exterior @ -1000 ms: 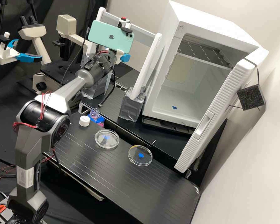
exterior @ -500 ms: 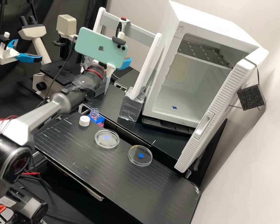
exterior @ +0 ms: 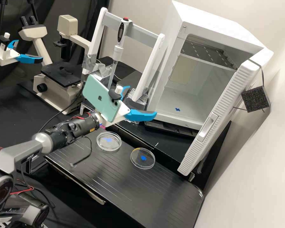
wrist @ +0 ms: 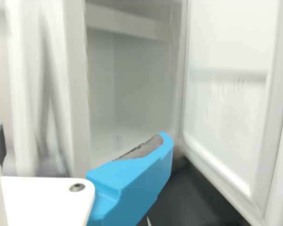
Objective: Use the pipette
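Claw (exterior: pixel 142 100), white with 2 bright blue fingers: spread wide, nothing held. Pipette (exterior: pixel 118 53), slim white and grey, red button on top: 1, near upright on the grey crossbar (exterior: pixel 142 33) of a white upright frame (exterior: pixel 154 60), beyond the claw and mostly higher, apart from both fingers. Bench (exterior: pixel 161 186): black, finely lined, bearing 2 round clear plastic dishes (exterior: pixel 102 144) (exterior: pixel 136 164), set near each other. Room: white box-shaped cabinet (exterior: pixel 218 28), door open; cream and black microscope (exterior: pixel 42 79); pale wall (exterior: pixel 250 164); black drape (exterior: pixel 82 8).
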Motion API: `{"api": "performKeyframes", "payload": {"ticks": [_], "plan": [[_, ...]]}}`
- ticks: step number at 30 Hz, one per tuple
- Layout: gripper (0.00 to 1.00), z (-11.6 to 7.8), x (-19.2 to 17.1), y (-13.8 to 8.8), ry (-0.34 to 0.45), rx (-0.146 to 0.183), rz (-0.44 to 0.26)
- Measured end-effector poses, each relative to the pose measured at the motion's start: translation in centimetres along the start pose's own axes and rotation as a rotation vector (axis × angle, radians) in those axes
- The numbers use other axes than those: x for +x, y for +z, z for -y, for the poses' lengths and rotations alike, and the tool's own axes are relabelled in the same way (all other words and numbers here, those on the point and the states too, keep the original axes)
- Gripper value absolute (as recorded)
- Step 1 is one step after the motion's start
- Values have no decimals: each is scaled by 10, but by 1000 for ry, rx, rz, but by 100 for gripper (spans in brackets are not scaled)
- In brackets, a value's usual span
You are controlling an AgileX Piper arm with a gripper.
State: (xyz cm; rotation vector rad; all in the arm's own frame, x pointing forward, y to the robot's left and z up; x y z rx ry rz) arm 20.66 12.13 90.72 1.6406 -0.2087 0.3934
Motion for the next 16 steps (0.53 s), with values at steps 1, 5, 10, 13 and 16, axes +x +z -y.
{"api": "performKeyframes", "payload": {"ticks": [1,5,10,13,16], "plan": [[100,0,-2,-1,6,34,-54],[100,2,-11,-1,24,93,-175],[100,7,-18,7,-2,134,-167],[100,9,-19,9,-9,138,-160],[100,11,-19,11,-16,134,-153]]}}
